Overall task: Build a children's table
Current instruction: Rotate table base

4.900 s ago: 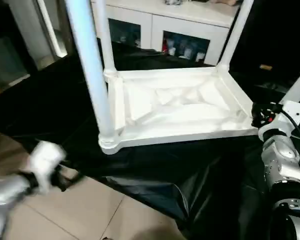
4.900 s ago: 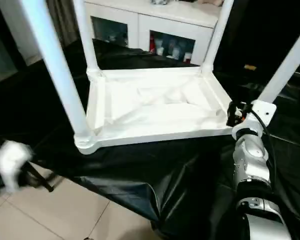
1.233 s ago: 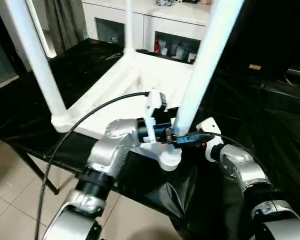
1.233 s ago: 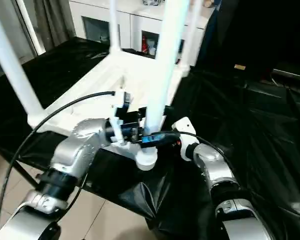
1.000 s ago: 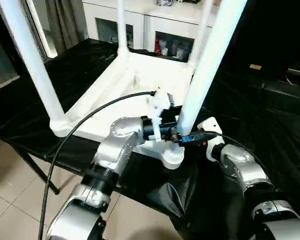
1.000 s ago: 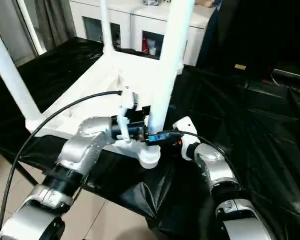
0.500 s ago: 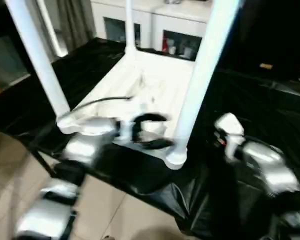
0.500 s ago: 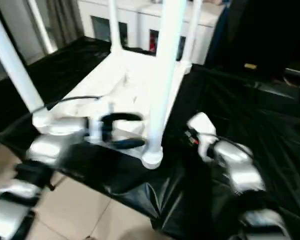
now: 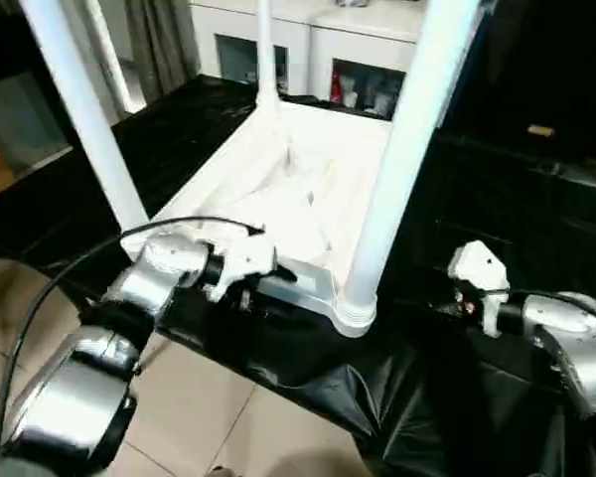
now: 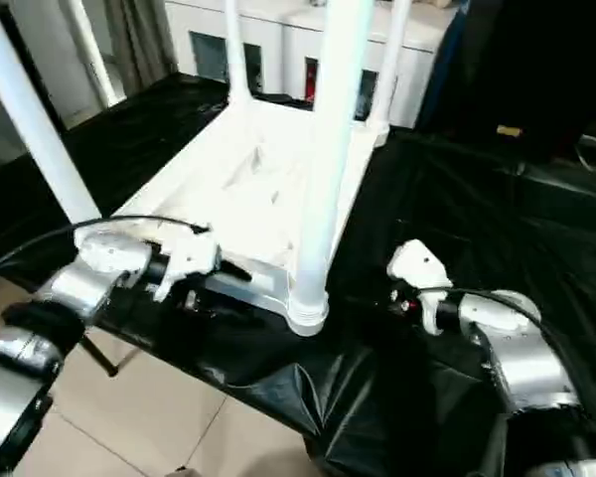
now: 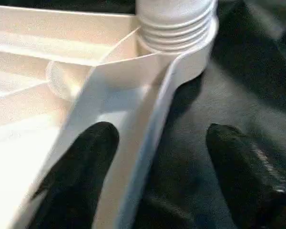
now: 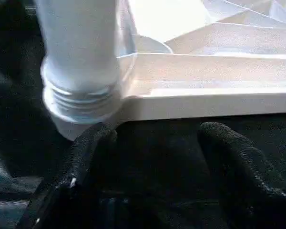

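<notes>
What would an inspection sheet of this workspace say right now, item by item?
Surface: black sheet covering the work table.
Job's things: white table top lying upside down, four legs standing up in its corners.
Clutter: nothing seen.
Grippers: left pincer open, straddling the top's rim; right pincer open, beside the near corner socket.
Cables: black cable looping along the left arm.
Surroundings: white cabinet with glass doors; tiled floor.

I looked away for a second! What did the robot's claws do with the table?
Both claws backed away from the near leg's base. The left claw moved left and now straddles the tabletop rim, open. The right claw swung right, over the black cloth, open. The table still lies upside down, four legs in.
</notes>
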### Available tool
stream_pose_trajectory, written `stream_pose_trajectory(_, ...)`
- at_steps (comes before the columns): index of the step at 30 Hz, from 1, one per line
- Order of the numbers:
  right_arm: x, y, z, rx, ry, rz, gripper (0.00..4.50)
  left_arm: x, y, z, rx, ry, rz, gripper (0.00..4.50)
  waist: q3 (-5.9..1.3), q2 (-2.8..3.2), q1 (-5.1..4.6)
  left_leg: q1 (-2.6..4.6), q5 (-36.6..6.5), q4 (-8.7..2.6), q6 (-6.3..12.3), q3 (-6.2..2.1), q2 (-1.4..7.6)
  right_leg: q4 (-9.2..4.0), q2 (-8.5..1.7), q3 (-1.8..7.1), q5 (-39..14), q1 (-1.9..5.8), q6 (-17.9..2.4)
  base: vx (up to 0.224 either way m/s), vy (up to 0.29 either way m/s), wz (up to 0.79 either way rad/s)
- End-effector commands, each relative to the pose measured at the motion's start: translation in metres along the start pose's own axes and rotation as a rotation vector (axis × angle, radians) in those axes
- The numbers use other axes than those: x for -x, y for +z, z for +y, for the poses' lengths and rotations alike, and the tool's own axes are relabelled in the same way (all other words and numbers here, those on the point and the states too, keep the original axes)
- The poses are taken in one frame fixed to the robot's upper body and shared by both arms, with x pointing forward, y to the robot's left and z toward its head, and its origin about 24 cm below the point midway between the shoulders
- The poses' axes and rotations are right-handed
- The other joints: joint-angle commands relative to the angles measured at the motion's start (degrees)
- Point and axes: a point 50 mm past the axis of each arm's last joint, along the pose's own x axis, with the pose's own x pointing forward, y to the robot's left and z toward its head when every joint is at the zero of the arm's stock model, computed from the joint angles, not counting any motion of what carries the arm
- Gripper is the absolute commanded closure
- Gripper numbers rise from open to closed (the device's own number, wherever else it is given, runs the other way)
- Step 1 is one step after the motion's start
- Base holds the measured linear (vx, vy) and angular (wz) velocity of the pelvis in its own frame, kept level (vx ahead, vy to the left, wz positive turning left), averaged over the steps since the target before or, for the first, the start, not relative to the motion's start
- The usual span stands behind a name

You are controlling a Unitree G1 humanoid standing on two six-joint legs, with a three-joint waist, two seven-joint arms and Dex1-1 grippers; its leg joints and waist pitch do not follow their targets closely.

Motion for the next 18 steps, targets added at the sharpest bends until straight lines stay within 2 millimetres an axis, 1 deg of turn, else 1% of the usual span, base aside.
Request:
stream_pose_trajectory(1,0.003,0.004,0.004,0.008,0.03,-0.005,1.33,-0.002,0.002,0.005,-0.048,0.017,0.041,1.26,-4.06,0.11,-0.13,0.81,-12.6,-3.61,3.22,-0.31,0.82,-3.81,-1.87,1.5,-4.1,3.19,-15.3,0.0,0.0,0.0)
stream_pose_trajectory(2,0.005,0.004,0.005,0.011,0.032,0.0,1.33,-0.004,0.004,0.008,-0.063,0.039,0.058,1.41,-4.07,0.15,-0.09,0.79,-12.7,-3.6,3.21,-0.37,0.84,-3.84,-1.9,1.5,-4.3,3.22,-15.1,0.0,0.0,0.0)
stream_pose_trajectory(3,0.005,0.004,0.006,0.013,0.033,0.005,1.33,-0.004,0.004,0.01,-0.072,0.051,0.068,1.41,-4.11,0.0,-0.09,0.67,-12.4,-3.59,3.17,-0.45,0.77,-3.72,-1.97,1.47,-4.3,3.36,-15.0,0.0,0.0,0.0)
stream_pose_trajectory(4,0.006,0.004,0.006,0.013,0.034,0.007,1.33,-0.005,0.005,0.011,-0.078,0.056,0.075,1.58,-4.16,0.06,-0.05,0.72,-12.2,-3.58,3.14,-0.48,0.75,-3.81,-2.05,1.46,-4.7,3.35,-14.9,0.0,0.0,0.0)
stream_pose_trajectory(6,0.007,0.004,0.008,0.011,0.035,0.01,1.33,-0.006,0.003,0.011,-0.075,0.054,0.096,1.66,-4.09,0.29,-0.11,0.64,-12.1,-3.57,3.09,-0.46,0.72,-3.89,-1.99,1.45,-5.0,3.3,-15.0,0.0,0.0,0.0)
stream_pose_trajectory(7,0.007,0.004,0.008,0.01,0.035,0.011,1.33,-0.007,0.002,0.011,-0.075,0.057,0.102,1.77,-4.11,0.09,-0.16,0.59,-12.0,-3.57,3.05,-0.51,0.71,-3.83,-2.01,1.43,-5.0,3.43,-15.0,0.0,0.0,0.0)
stream_pose_trajectory(8,0.007,0.004,0.009,0.01,0.036,0.013,1.33,-0.008,0.0,0.011,-0.07,0.062,0.116,1.9,-4.08,0.23,-0.28,0.63,-12.3,-3.58,3.2,-0.5,0.68,-4.02,-1.95,1.43,-5.2,3.34,-14.7,0.0,0.0,0.0)
stream_pose_trajectory(9,0.007,0.004,0.009,0.01,0.036,0.014,1.33,-0.009,-0.001,0.011,-0.067,0.067,0.125,2.03,-4.15,0.22,-0.36,0.56,-12.4,-3.54,3.2,-0.56,0.66,-3.93,-1.98,1.41,-5.3,3.43,-14.8,0.0,0.0,0.0)
stream_pose_trajectory(12,0.008,0.005,0.01,0.011,0.035,0.019,1.33,-0.011,-0.003,0.01,-0.055,0.071,0.134,2.2,-4.18,0.28,-0.46,0.57,-12.0,-3.48,3.41,-0.53,0.62,-4.05,-2.01,1.41,-6.0,3.37,-14.9,0.0,0.0,0.0)
stream_pose_trajectory(13,0.008,0.004,0.01,0.009,0.033,0.02,1.33,-0.012,-0.004,0.009,-0.05,0.072,0.137,2.3,-4.13,0.58,-0.47,0.56,-12.0,-3.51,3.39,-0.56,0.65,-4.08,-1.99,1.39,-6.1,3.31,-15.0,0.0,0.0,0.0)
stream_pose_trajectory(14,0.008,0.004,0.011,0.009,0.032,0.02,1.33,-0.012,-0.005,0.009,-0.045,0.072,0.142,2.41,-4.13,0.46,-0.53,0.6,-12.3,-3.51,3.36,-0.54,0.66,-4.12,-1.95,1.38,-6.1,3.29,-15.1,0.0,0.0,0.0)
stream_pose_trajectory(15,0.007,0.004,0.011,0.008,0.031,0.021,1.33,-0.013,-0.007,0.009,-0.042,0.074,0.15,2.41,-4.14,0.7,-0.53,0.58,-12.3,-3.54,3.33,-0.59,0.69,-4.07,-1.96,1.37,-5.9,3.31,-15.2,0.0,0.0,0.0)
stream_pose_trajectory(16,0.007,0.004,0.012,0.009,0.03,0.022,1.33,-0.014,-0.009,0.008,-0.041,0.074,0.166,2.49,-4.13,0.72,-0.59,0.61,-12.5,-3.54,3.28,-0.61,0.66,-4.11,-1.93,1.36,-5.8,3.33,-15.1,0.0,0.0,0.0)
stream_pose_trajectory(17,0.007,0.004,0.012,0.009,0.03,0.023,1.33,-0.014,-0.009,0.008,-0.04,0.074,0.168,2.69,-4.16,0.62,-0.62,0.61,-12.6,-3.55,3.31,-0.6,0.65,-4.15,-1.92,1.37,-5.7,3.37,-15.0,0.0,0.0,0.0)
stream_pose_trajectory(18,0.006,0.005,0.012,0.008,0.029,0.021,1.33,-0.014,-0.01,0.007,-0.034,0.071,0.173,2.69,-4.14,0.59,-0.61,0.61,-12.5,-3.53,3.36,-0.61,0.64,-4.14,-1.96,1.38,-5.7,3.39,-15.0,0.0,0.0,0.0)
